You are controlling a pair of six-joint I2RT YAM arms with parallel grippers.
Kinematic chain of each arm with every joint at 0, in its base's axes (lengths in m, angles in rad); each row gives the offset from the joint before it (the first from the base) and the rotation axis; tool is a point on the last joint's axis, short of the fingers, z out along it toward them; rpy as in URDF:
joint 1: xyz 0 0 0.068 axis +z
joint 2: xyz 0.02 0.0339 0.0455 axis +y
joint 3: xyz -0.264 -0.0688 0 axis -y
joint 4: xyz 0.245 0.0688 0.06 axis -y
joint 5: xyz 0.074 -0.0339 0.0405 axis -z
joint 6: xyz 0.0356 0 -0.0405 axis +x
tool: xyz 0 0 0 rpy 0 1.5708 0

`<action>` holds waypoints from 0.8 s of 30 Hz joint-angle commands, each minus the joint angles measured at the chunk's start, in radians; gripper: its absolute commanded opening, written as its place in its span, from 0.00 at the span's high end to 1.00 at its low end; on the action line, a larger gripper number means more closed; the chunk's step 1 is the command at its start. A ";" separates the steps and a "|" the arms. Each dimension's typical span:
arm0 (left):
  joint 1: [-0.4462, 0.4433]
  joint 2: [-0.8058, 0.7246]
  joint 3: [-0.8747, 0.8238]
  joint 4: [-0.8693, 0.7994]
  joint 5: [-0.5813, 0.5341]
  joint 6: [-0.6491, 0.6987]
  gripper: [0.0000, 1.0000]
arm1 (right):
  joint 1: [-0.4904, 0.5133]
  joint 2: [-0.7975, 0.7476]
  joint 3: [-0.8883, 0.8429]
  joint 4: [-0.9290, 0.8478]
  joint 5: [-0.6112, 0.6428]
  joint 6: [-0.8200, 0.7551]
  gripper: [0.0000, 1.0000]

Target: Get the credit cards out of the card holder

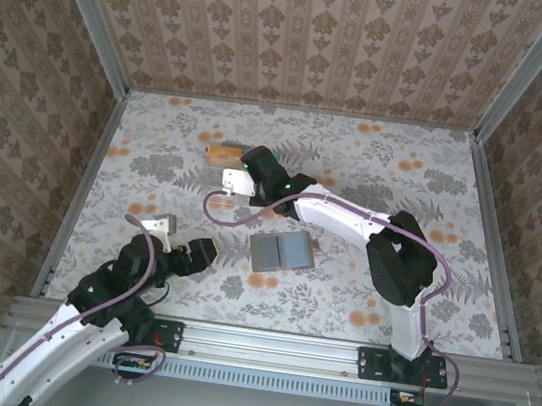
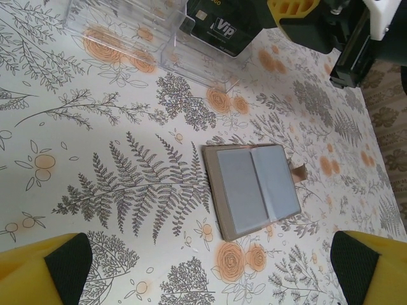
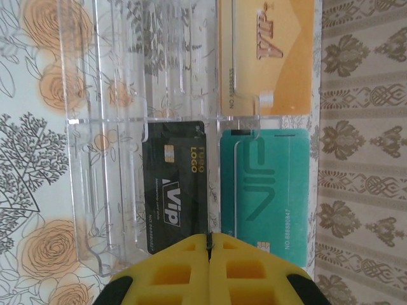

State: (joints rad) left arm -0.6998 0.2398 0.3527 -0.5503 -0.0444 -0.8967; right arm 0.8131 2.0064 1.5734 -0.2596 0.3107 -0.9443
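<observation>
Over the stand [image 3: 114, 127], right gripper [image 3: 208, 246] closed finger-to-finger, holding nothing; left gripper [image 2: 210, 270] spread wide, holding nothing; card holder [image 1: 281, 253] lies open, long axis nine-to-three o'clock, top view.

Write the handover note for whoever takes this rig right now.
Left gripper: open, empty, beside the grey-brown leather-like bifold card holder.
Right gripper: shut, at the clear acrylic stand; whether it pinches the black plastic card cannot be told.
Card holder: lying open mid-table, grey panels up, no card showing.
Done: the black plastic card, teal plastic card and gold plastic card sit in the stand.
Left: check the holder's pockets for hidden cards.
</observation>
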 commanded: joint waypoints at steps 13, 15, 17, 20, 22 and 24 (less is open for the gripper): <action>0.029 -0.013 -0.011 -0.039 0.024 0.006 0.00 | -0.009 0.090 0.051 0.017 -0.008 0.028 1.00; 0.031 -0.012 -0.012 -0.043 0.024 0.006 0.00 | -0.013 0.094 0.057 0.021 -0.016 0.041 1.00; 0.033 -0.013 -0.011 -0.045 0.026 0.006 0.00 | -0.016 0.097 0.065 0.020 -0.020 0.057 1.00; 0.035 -0.013 -0.014 -0.042 0.027 0.006 0.00 | -0.017 0.100 0.069 0.020 -0.024 0.062 1.00; 0.037 -0.012 -0.018 -0.036 0.029 0.004 0.00 | -0.020 0.106 0.069 0.022 -0.023 0.066 1.00; 0.039 -0.013 -0.021 -0.033 0.032 0.002 0.00 | -0.024 0.115 0.068 0.023 -0.016 0.072 1.00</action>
State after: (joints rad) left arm -0.6712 0.2398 0.3500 -0.5800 -0.0246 -0.8967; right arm 0.7990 2.0995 1.6096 -0.2489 0.3027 -0.8993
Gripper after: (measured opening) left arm 0.999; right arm 0.054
